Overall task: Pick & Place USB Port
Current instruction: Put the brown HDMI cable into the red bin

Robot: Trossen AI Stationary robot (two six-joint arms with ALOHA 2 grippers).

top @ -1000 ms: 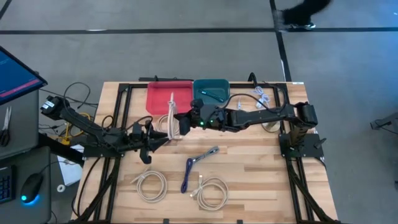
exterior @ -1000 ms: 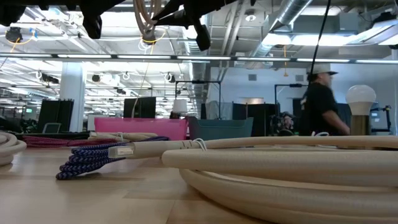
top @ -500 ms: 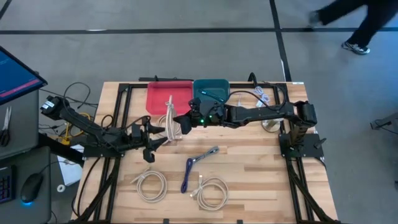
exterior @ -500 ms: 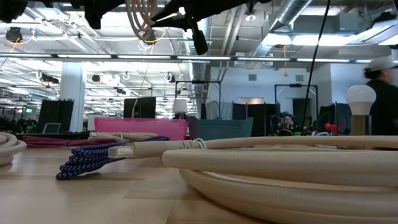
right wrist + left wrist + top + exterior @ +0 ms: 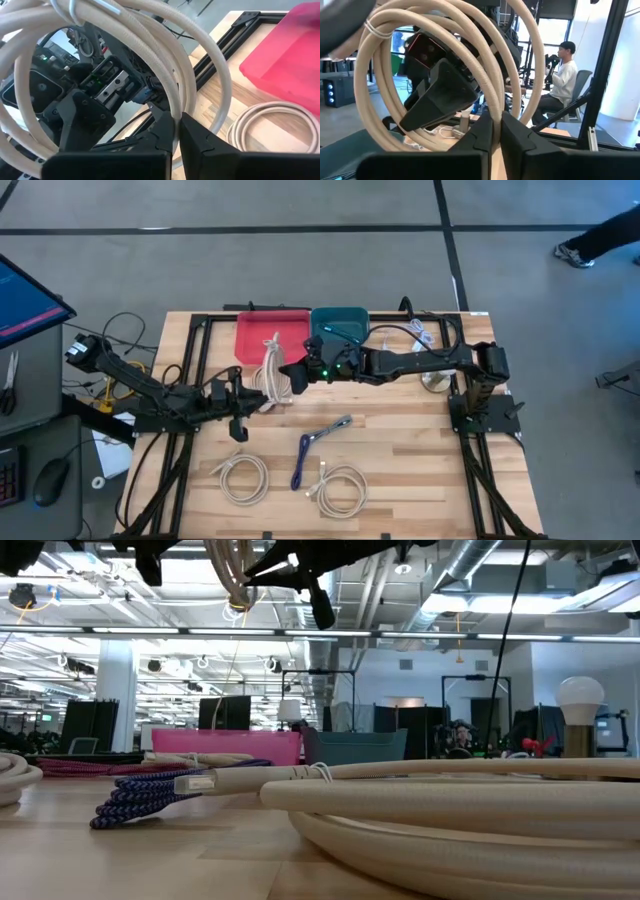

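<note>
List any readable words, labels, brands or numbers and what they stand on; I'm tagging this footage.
None can be read.
Blue monitor screen: any text too small to read.
Coiled cream cable and pink bin: no markings visible.

floor (image 5: pixel 300 270): grey, dark seams | ceiling lights (image 5: pixel 150 631) — long strips | globe lamp (image 5: pixel 580 696) — right

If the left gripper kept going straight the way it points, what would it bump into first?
Probably the right gripper. The left gripper is shut on the cream cable coil, and the right gripper faces it, gripping the same coil; depth is unclear.
</note>
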